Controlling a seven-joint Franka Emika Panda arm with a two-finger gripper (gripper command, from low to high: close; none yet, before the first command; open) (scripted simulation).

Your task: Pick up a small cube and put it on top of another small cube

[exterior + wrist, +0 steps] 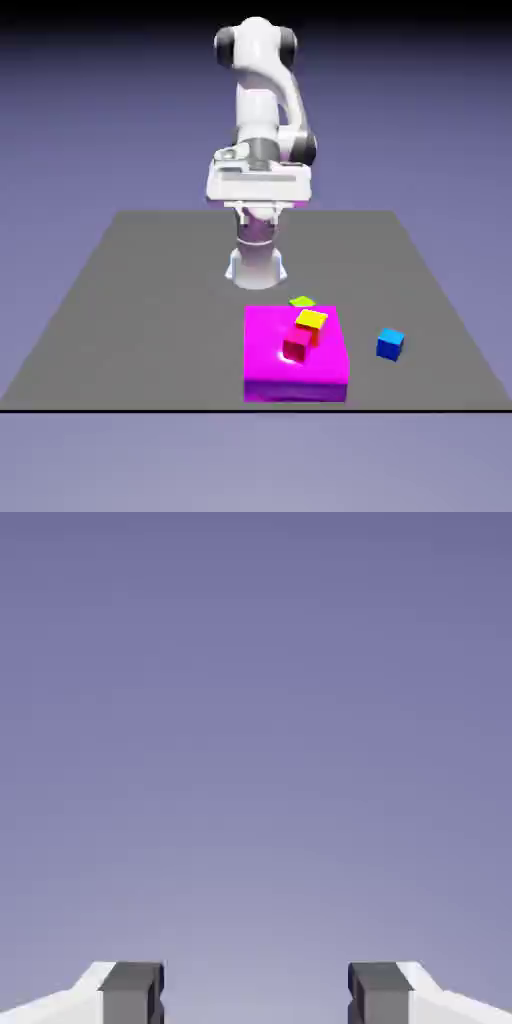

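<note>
pincer point(256, 994): wide apart, nothing in it
magenta block point(296, 386): crimson cube point(297, 345) and yellow piece point(311, 319) on top lol
blue cube point(390, 344): just beside

From my exterior view, I see a wide, low magenta block point(265, 330) near the front edge of the dark grey worktop point(150, 320), just toward the view's right. My hand view shows only blue-violet backdrop point(256, 712) beyond.
</note>
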